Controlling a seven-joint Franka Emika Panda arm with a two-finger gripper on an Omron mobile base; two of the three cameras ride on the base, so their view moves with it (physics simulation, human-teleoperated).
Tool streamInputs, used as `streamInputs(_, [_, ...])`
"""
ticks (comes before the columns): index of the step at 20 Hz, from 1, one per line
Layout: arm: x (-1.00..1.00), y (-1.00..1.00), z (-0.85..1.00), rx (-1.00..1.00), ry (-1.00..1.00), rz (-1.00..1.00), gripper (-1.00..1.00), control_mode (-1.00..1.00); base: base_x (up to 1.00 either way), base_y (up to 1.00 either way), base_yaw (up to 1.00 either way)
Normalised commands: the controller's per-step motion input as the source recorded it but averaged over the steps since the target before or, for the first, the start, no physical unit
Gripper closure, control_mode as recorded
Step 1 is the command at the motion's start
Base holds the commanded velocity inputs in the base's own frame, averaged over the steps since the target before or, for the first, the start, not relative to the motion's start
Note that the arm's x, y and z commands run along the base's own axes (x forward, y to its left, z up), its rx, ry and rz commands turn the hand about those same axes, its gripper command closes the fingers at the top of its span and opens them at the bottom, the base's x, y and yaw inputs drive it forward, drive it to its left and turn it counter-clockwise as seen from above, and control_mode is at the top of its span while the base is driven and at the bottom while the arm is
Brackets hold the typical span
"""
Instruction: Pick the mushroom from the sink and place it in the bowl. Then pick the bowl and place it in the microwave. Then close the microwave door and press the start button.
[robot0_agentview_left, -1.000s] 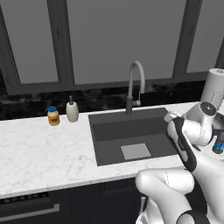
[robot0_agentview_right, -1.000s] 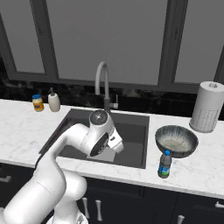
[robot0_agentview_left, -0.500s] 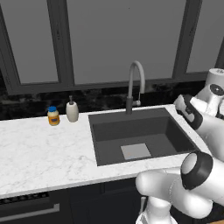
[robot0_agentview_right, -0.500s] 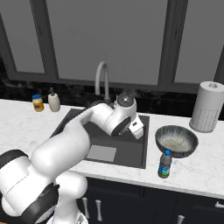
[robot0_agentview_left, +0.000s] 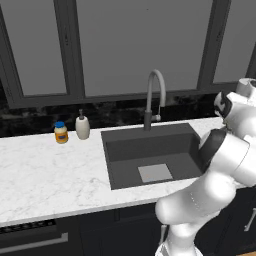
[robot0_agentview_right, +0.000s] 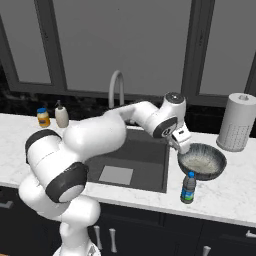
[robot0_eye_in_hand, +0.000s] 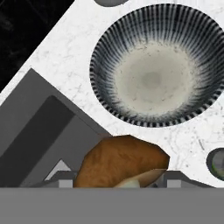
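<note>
My gripper hangs above the counter at the sink's right edge, just left of the bowl. In the hand view its fingers are shut on the tan-brown mushroom, which sits between the two tips of the gripper. The grey speckled bowl, creamy inside and empty, lies up and to the right of the mushroom. The dark sink holds nothing but its light square patch. The microwave and its door are out of view.
A blue-capped bottle stands in front of the bowl, near the counter's front edge. A paper towel roll stands behind the bowl. The faucet rises behind the sink. A soap dispenser and a yellow jar stand far left.
The arm has swung right from over the sink to the sink's right rim beside the bowl, carrying the mushroom. The jaws have kept their width.
</note>
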Motion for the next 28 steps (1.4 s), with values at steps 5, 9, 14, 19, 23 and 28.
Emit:
streamInputs(5, [0.20, -0.75, -0.23, 0.06, 0.17, 0.00, 1.00, -1.00, 0.00, 0.00, 0.00])
streamInputs(9, [0.20, -0.67, -0.28, 0.11, 0.13, 0.00, 1.00, -1.00, 0.00, 0.00, 0.00])
streamInputs(14, [0.34, -0.57, -0.32, 0.10, 0.13, 0.00, 1.00, -1.00, 0.00, 0.00, 0.00])
streamInputs(19, [0.32, -0.38, -0.43, 0.08, 0.12, 0.00, 1.00, -1.00, 0.00, 0.00, 0.00])
streamInputs(23, [0.26, 0.00, -0.58, 0.00, 0.09, 0.06, 1.00, -1.00, 0.00, 0.00, 0.00])
streamInputs(28, [0.26, 0.23, -0.69, 0.00, 0.13, 0.02, 1.00, -1.00, 0.00, 0.00, 0.00])
